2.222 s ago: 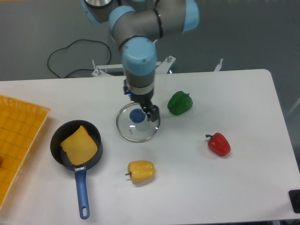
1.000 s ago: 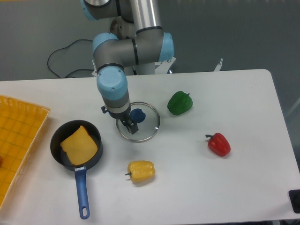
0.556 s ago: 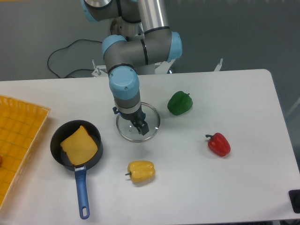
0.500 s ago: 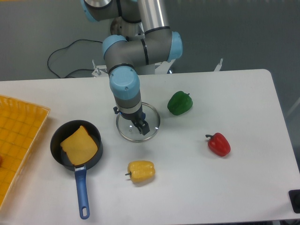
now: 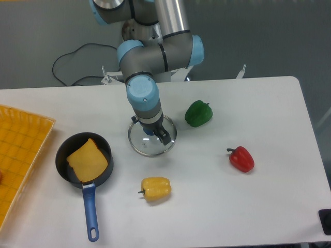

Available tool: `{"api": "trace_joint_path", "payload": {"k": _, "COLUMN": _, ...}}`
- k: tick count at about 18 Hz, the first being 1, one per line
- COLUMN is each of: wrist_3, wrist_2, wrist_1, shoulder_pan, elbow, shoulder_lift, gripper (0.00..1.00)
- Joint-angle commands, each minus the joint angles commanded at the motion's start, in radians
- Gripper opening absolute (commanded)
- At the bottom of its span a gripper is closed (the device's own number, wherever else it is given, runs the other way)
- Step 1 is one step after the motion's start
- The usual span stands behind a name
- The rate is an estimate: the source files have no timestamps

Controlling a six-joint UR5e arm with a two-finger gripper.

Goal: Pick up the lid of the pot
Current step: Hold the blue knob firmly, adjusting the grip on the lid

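The gripper (image 5: 150, 129) is over the pot lid, its two dark fingertips spread apart, one toward the lid's upper left and one toward its right side. Clear glass with a thin metal rim makes up the lid (image 5: 149, 148), which lies flat on the table. Its dark blue knob (image 5: 148, 132) shows between the fingers, partly covered by the gripper body. Whether the fingertips touch the glass cannot be told from this view.
A black pan (image 5: 63, 166) with a blue handle (image 5: 90, 212) holds an orange-brown piece (image 5: 87, 161). Near the lid are a green pepper (image 5: 198, 113) and a yellow pepper (image 5: 155, 189). A red pepper (image 5: 241, 159) lies right; an orange ribbed surface (image 5: 23, 150) fills the left edge.
The gripper first swung left and lower, then came back right over the lid. Over the last half second it shifted slightly right. The lid has not visibly moved.
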Motion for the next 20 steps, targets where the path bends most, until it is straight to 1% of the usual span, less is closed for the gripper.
{"api": "trace_joint_path", "payload": {"k": 6, "wrist_3": -0.002, "wrist_2": -0.005, "wrist_1": 0.002, "shoulder_pan": 0.002, "elbow": 0.0, "shoulder_lift": 0.0, "gripper": 1.0}}
{"api": "trace_joint_path", "payload": {"k": 16, "wrist_3": -0.009, "wrist_2": -0.003, "wrist_1": 0.002, "shoulder_pan": -0.021, "elbow": -0.006, "shoulder_lift": -0.003, "gripper": 1.0}}
{"api": "trace_joint_path", "payload": {"k": 17, "wrist_3": -0.009, "wrist_2": -0.003, "wrist_1": 0.006, "shoulder_pan": -0.021, "elbow": -0.018, "shoulder_lift": -0.003, "gripper": 1.0}}
{"api": "trace_joint_path", "payload": {"k": 19, "wrist_3": -0.011, "wrist_2": -0.003, "wrist_1": 0.035, "shoulder_pan": -0.023, "elbow": -0.029, "shoulder_lift": -0.002, "gripper": 1.0}}
{"api": "trace_joint_path", "payload": {"k": 20, "wrist_3": -0.014, "wrist_2": -0.003, "wrist_1": 0.037, "shoulder_pan": -0.028, "elbow": -0.031, "shoulder_lift": -0.002, "gripper": 1.0}}
